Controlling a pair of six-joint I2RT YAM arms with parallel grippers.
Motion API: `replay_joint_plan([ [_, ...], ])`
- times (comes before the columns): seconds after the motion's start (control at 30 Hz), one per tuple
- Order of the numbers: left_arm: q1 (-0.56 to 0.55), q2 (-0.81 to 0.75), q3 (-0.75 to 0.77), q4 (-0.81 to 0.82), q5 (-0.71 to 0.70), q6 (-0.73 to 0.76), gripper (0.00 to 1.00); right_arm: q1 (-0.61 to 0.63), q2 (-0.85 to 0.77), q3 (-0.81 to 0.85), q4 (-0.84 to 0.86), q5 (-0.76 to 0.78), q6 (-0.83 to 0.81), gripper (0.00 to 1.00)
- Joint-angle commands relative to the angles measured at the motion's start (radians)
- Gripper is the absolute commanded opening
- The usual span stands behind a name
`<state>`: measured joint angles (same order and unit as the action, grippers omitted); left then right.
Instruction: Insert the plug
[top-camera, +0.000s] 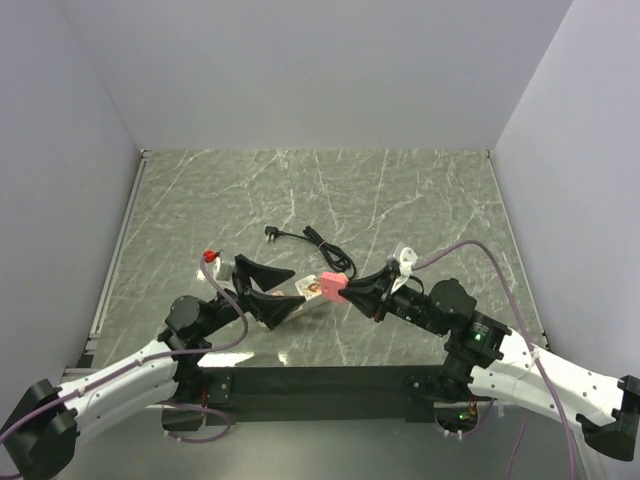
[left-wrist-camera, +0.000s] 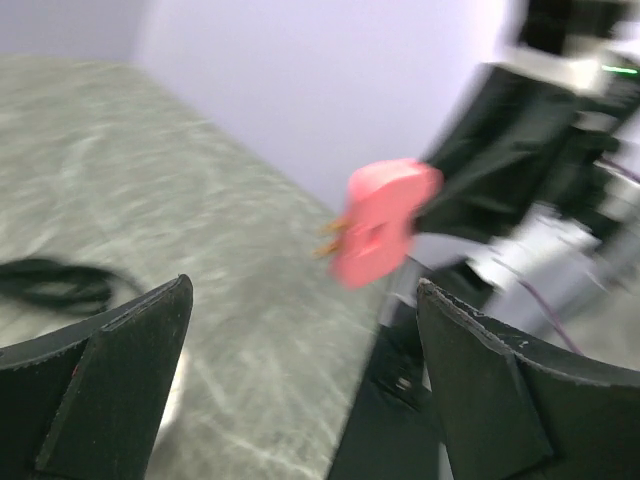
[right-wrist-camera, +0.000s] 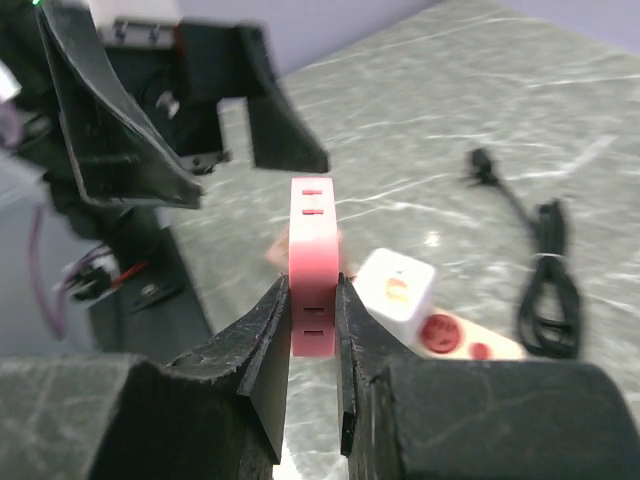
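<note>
My right gripper is shut on a flat pink plug, pinching its lower half between the jaws. The left wrist view shows the pink plug with brass prongs sticking out toward the left. Just beyond it on the table lies a beige power strip with red buttons and a white cube on it. My left gripper stands wide open facing the plug from the left, holding nothing.
A black cable lies coiled on the marble table behind the strip, its small black end pointing left. Grey walls close in the left, right and back. A black base bar runs along the near edge.
</note>
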<state>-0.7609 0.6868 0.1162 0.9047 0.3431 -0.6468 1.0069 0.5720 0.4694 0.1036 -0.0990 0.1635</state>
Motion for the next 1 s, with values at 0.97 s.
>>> replay_joint_plan([
  [0.97,-0.202,-0.265,-0.101,-0.777,-0.978,-0.361,0.99,-0.248,0.744,0.337,-0.122,0.397,0.113,0.0],
])
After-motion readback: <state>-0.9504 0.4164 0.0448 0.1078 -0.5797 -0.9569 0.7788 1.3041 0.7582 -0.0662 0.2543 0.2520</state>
